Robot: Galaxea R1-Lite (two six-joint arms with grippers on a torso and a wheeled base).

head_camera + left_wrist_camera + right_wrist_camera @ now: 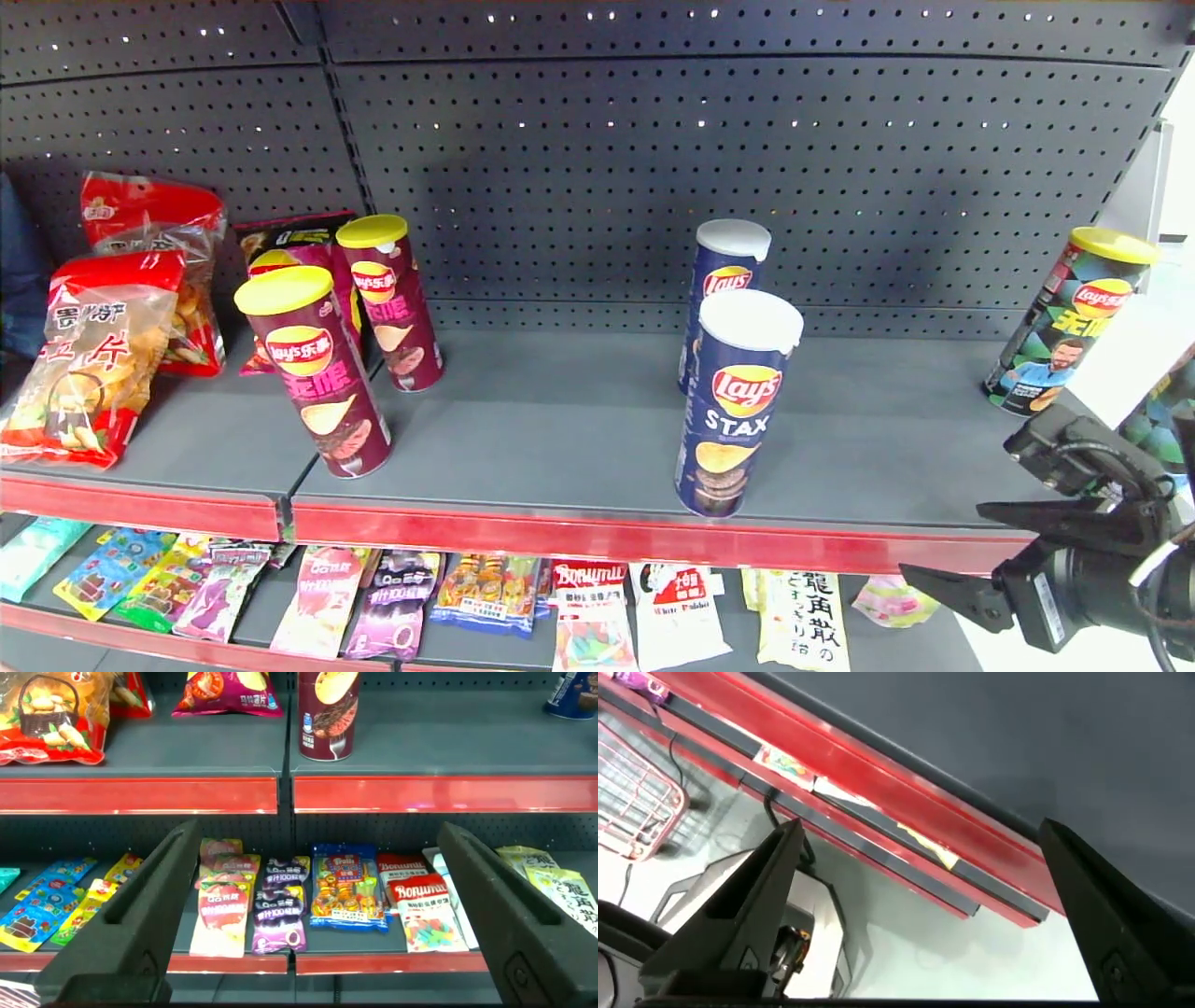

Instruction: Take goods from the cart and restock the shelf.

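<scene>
While both claws hang empty with fingers apart, left gripper [318,924] facing the candy packets [280,905] and right gripper [915,915] by the red shelf lip [906,789], fetching comes next. The cart [635,793] shows a wire corner beyond that lip, contents hidden. Best to swing the right arm clear of the lip. The shelf [560,411] has bare room between purple cans [317,373] and blue cans [738,401].

The rear blue can [731,266] stands partly hidden behind the front blue can [740,401], its base unseen.

The shelf [560,420] looks matt metal, the cans [733,411] glossy, the snack bags [89,364] shiny plastic.
</scene>
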